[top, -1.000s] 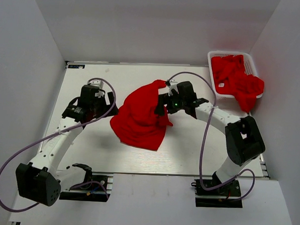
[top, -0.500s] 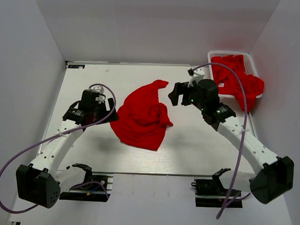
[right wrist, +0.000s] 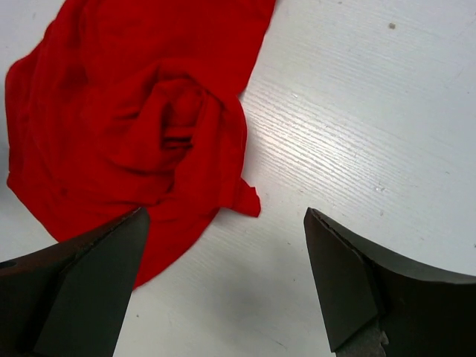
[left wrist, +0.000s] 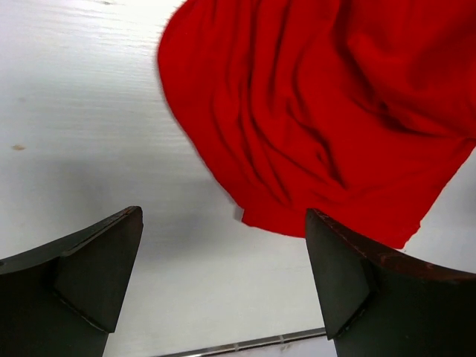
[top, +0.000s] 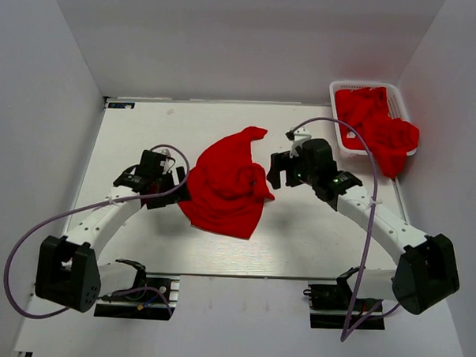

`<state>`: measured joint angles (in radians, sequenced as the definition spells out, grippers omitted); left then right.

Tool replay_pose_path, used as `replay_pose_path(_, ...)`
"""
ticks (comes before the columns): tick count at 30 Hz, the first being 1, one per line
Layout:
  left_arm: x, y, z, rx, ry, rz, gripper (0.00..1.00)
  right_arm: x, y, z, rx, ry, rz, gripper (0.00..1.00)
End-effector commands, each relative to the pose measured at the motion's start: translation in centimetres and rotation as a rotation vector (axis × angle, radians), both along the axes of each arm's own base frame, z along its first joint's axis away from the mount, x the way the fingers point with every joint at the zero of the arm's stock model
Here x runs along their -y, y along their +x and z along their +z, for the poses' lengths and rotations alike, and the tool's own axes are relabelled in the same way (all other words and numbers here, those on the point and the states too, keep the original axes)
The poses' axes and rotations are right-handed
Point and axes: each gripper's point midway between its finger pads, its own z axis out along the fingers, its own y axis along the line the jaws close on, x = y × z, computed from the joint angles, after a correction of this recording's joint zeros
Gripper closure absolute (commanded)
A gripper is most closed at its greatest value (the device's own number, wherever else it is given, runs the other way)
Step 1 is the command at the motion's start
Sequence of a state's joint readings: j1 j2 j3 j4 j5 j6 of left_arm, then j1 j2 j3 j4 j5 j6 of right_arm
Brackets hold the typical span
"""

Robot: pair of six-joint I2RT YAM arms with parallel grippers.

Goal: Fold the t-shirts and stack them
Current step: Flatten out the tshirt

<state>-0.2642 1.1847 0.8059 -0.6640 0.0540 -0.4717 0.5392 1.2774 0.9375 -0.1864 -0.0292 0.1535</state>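
Observation:
A crumpled red t-shirt (top: 226,186) lies bunched in the middle of the white table. It also shows in the left wrist view (left wrist: 327,111) and the right wrist view (right wrist: 141,119). My left gripper (top: 172,193) is open and empty just left of the shirt's left edge. My right gripper (top: 276,171) is open and empty just right of the shirt, above bare table. More red t-shirts (top: 376,129) are heaped in the basket and spill over its right rim.
The white slotted basket (top: 337,100) stands at the table's far right corner. The table's near edge (left wrist: 245,344) shows as a metal strip in the left wrist view. Grey walls close in the table on three sides.
The right gripper swung away to the right and has come back toward the shirt's right edge. The left gripper moved nearer to the shirt's left edge. The shirt stayed as it was.

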Motion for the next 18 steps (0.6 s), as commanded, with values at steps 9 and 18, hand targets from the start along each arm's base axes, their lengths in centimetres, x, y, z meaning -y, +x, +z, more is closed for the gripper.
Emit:
replay_pose_path(9,3.5,3.5,-3.1,0.040,-0.116,-0.075,0.10,-2.4,0.7,-5.6,-0.059,-0.039,0.095,0.10)
replay_pose_path(18,1.4,2.8,-6.2,-0.069,0.007,-0.012,0.20,-3.9,1.2,-7.9,-0.086,-0.025,0.111,0.10)
